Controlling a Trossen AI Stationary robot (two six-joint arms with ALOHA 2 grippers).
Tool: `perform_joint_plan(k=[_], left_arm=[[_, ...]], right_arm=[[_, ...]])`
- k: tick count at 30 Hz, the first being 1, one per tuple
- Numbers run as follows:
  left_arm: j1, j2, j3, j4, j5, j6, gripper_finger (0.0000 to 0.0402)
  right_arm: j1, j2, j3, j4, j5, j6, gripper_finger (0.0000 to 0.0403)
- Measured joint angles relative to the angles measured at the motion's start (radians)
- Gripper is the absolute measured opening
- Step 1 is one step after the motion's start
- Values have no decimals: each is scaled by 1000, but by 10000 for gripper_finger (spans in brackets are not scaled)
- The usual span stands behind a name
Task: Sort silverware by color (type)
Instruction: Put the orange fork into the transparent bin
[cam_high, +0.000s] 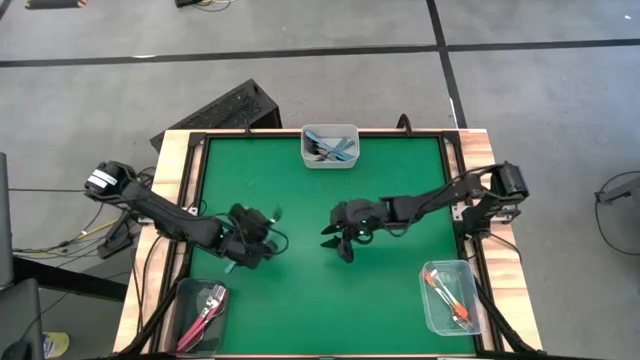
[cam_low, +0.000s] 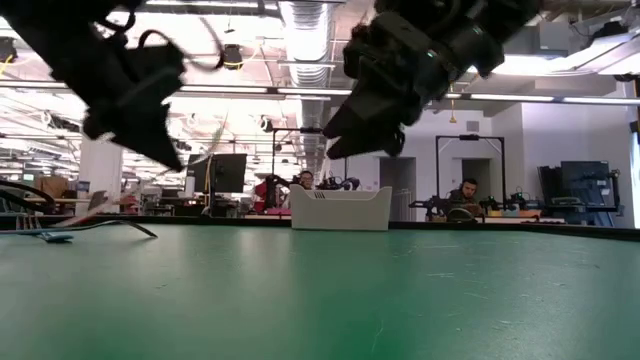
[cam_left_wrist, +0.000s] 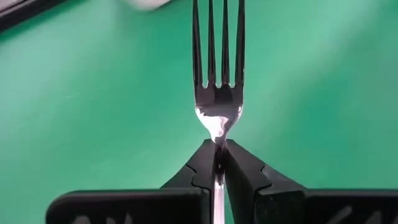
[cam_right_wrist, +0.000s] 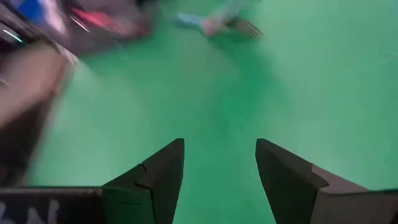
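Forks lay sorted in three clear tubs on the green bench (cam_high: 320, 285). The far tub (cam_high: 330, 146), at the middle of the far edge, held blue-handled forks (cam_high: 333, 150). The near-left tub (cam_high: 203, 316) held pink-handled forks (cam_high: 207, 310), and the near-right tub (cam_high: 450, 297) held orange-handled ones (cam_high: 447, 296).

The left end effector (cam_high: 262, 225) sat above the left half of the bench, a little nearer than its middle. Its fingers (cam_left_wrist: 205, 167) were pressed together on the neck of one fork (cam_left_wrist: 217, 81), just below the tines, with the silver tines pointing straight out ahead over the green surface. In the high view a bit of another fork's blue handle, lying on the bench, showed at the near side of the end effector. From the low view the end effector hung clear of the bench top.

The right end effector (cam_high: 346, 246) hung over the middle of the bench, just right of the left one and apart from it. Its fingers (cam_right_wrist: 163, 171) stood wide apart with nothing between them, only bare green below. It was likewise raised off the surface in the low view.

Beyond the bench, the low view showed an open workroom with monitors and two seated people far back.
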Motion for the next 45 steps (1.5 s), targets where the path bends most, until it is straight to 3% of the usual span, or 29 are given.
perform_joint_plan(k=[7, 10, 14, 21, 31, 35, 41, 45], left_arm=[[2, 90, -14, 491, -46, 364, 9], [15, 128, -14, 639, -66, 488, 9], [38, 167, -14, 780, -74, 609, 9], [65, 251, -2, 973, -91, 772, 9], [80, 288, 88, 1037, -87, 999, 9], [84, 288, 101, 1034, -55, 1020, 9], [97, 286, 100, 1024, 19, 1003, 10], [105, 286, 100, 998, 55, 988, 20]], right_arm=[[22, -24, -219, 476, -6, 49, 223], [30, -23, -244, 592, 68, 48, 223], [64, -19, -244, 671, 263, 33, 223], [89, -19, -219, 690, 451, -25, 223], [88, -19, -218, 689, 525, -35, 220], [105, -19, -218, 683, 602, -35, 181], [130, -19, -218, 667, 622, -92, 29], [136, -20, -218, 633, 637, -112, 19]])
